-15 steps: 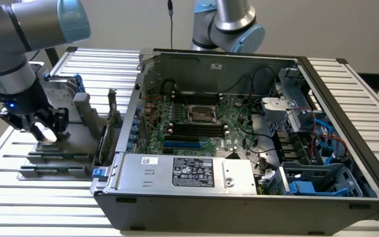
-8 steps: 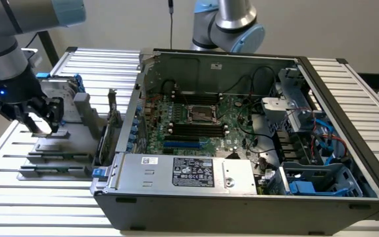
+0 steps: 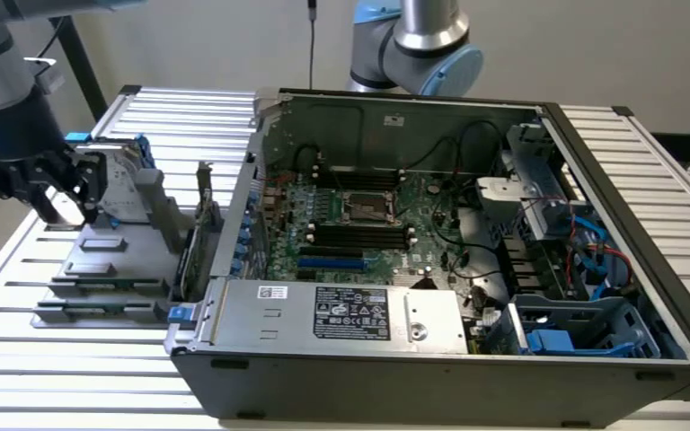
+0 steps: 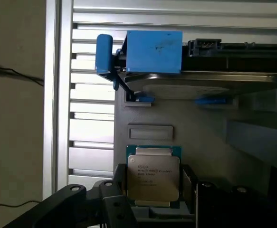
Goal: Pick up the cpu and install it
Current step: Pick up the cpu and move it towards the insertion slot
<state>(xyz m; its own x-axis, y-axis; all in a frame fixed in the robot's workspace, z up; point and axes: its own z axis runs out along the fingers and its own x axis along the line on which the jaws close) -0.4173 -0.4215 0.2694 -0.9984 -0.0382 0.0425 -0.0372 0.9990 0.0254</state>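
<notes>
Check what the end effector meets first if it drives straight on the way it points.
Most likely the grey tray: in the wrist view the chip is already held between the fingers, face up, with the grey tray behind it. How much gap there is to the tray, I can't tell.

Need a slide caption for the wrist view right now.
Gripper holds the cpu over the grey fixture, one finger either side; hard drive with blue bracket beyond.
</notes>
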